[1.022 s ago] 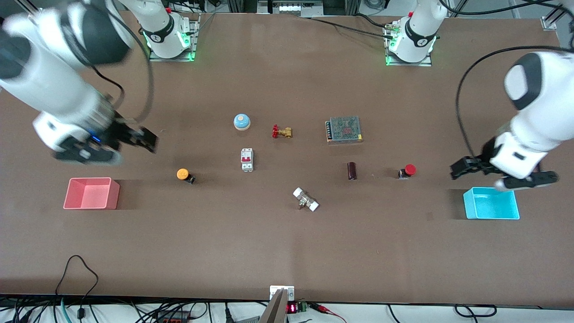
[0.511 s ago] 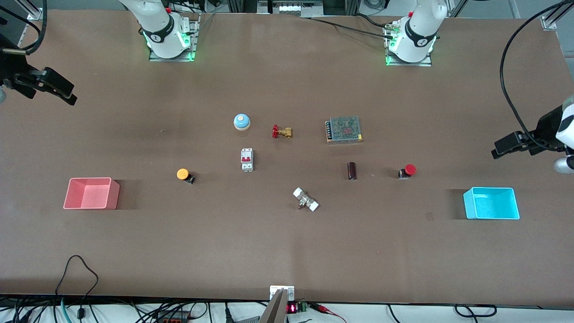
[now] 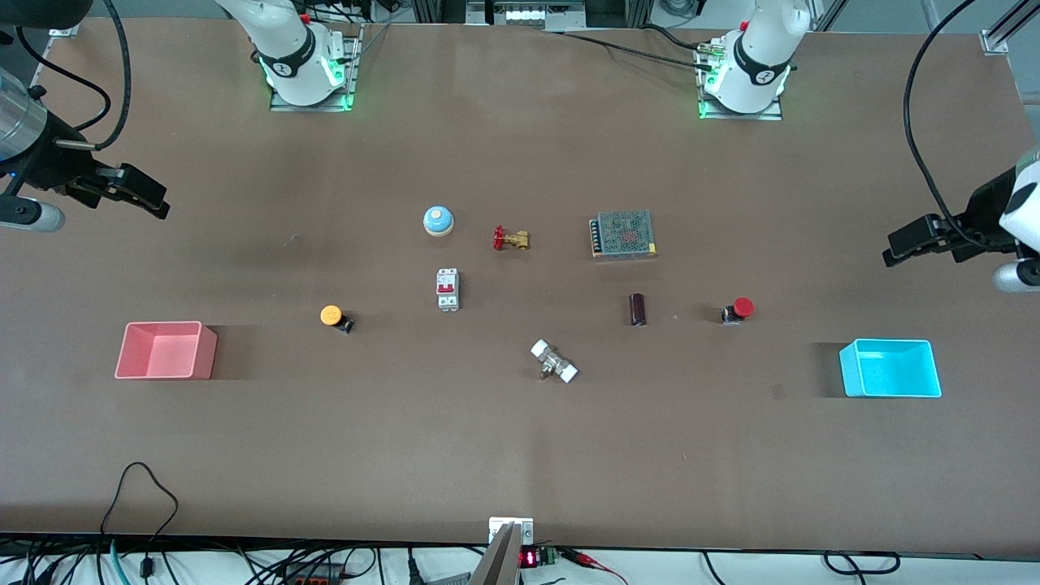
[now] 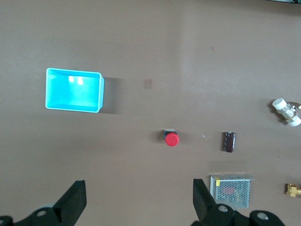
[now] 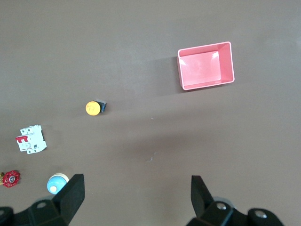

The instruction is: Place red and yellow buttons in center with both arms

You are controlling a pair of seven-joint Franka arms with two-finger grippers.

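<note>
The yellow button [image 3: 331,316] lies on the table toward the right arm's end, beside the pink bin; it also shows in the right wrist view [image 5: 93,108]. The red button [image 3: 739,309] lies toward the left arm's end and shows in the left wrist view [image 4: 171,139]. The brown center [image 3: 540,301] lies between them. My right gripper [image 3: 150,199] is open and empty, high over the right arm's end of the table [image 5: 136,193]. My left gripper [image 3: 894,250] is open and empty, high over the left arm's end [image 4: 139,200].
A pink bin [image 3: 162,326] and a cyan bin [image 3: 890,343] stand at the two ends. Around the middle are a blue-and-white dome [image 3: 438,220], a brass valve [image 3: 510,239], a white breaker [image 3: 448,289], a grey power supply [image 3: 623,235], a dark cylinder [image 3: 638,309] and a white-capped fitting [image 3: 554,361].
Both arms have swung up and outward from beside the bins to the table's ends. The buttons have not moved.
</note>
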